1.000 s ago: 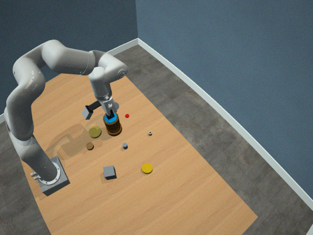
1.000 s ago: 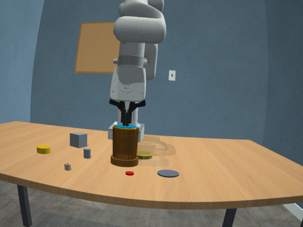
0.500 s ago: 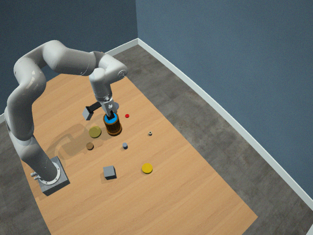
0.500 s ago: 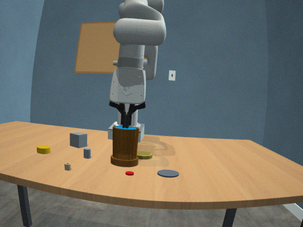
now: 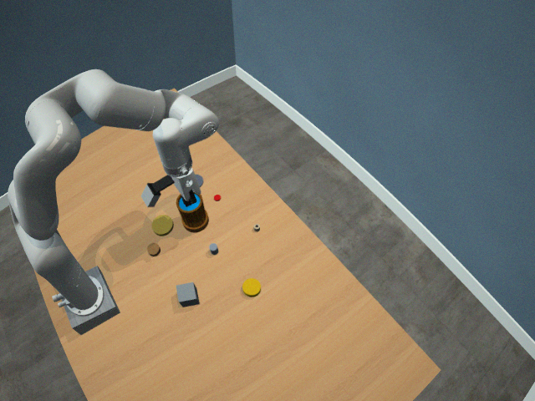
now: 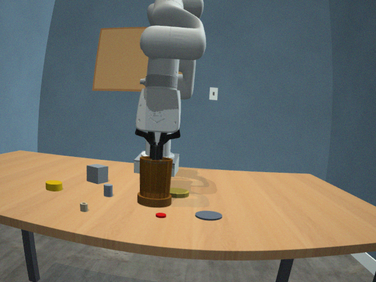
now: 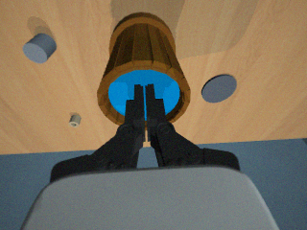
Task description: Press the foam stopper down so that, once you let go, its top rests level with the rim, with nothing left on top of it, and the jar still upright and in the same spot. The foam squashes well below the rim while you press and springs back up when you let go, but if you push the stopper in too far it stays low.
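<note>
A brown wooden jar (image 5: 192,214) stands upright on the table; it also shows in the exterior view (image 6: 155,181) and in the wrist view (image 7: 143,62). The blue foam stopper (image 5: 191,205) sits inside its mouth, below the rim; from the side it is hidden by the jar wall. In the wrist view the stopper (image 7: 144,97) lies sunk inside the rim. My gripper (image 5: 189,199) is shut with nothing between the fingers. Its fingertips (image 6: 155,155) reach down into the jar's mouth and touch the stopper's middle (image 7: 144,91).
Around the jar lie an olive disc (image 5: 162,225), a brown disc (image 5: 153,249), a red disc (image 5: 217,197), a small grey cylinder (image 5: 213,248), a tiny ring (image 5: 257,227), a grey cube (image 5: 186,293), a yellow disc (image 5: 251,286) and a grey flat disc (image 6: 208,215).
</note>
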Available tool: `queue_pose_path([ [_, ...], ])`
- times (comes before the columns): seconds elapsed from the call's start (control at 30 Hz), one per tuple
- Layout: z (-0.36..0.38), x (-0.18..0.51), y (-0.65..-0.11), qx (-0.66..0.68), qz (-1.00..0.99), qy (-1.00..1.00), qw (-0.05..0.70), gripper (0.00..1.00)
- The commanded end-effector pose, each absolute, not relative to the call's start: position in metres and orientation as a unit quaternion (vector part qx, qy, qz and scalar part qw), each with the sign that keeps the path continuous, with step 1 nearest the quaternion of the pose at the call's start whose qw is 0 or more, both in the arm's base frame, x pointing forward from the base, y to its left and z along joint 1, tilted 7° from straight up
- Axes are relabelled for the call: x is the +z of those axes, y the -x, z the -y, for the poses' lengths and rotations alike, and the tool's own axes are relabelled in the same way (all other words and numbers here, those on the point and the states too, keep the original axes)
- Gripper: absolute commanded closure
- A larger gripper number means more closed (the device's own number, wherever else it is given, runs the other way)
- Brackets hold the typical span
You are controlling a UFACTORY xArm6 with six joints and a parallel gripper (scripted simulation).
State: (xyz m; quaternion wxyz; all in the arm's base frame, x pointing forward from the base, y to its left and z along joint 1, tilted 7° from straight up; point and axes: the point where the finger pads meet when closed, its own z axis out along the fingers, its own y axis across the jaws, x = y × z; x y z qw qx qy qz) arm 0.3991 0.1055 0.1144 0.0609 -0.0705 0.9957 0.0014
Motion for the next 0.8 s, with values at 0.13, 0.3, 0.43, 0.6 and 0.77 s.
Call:
queue_pose_path([
  [0.13, -0.1057, 0.1124, -0.4001, 0.002, -0.996, 0.070, 0.062, 1.00],
  [0.3, -0.1057, 0.1116, -0.4002, 0.002, -0.996, 0.070, 0.062, 1.00],
  [0.43, -0.1057, 0.1115, -0.4002, 0.002, -0.996, 0.070, 0.062, 1.00],
  [0.6, -0.1057, 0.1114, -0.4002, 0.002, -0.996, 0.070, 0.062, 1.00],
  [0.77, -0.1057, 0.1114, -0.4002, 0.002, -0.996, 0.070, 0.062, 1.00],
])
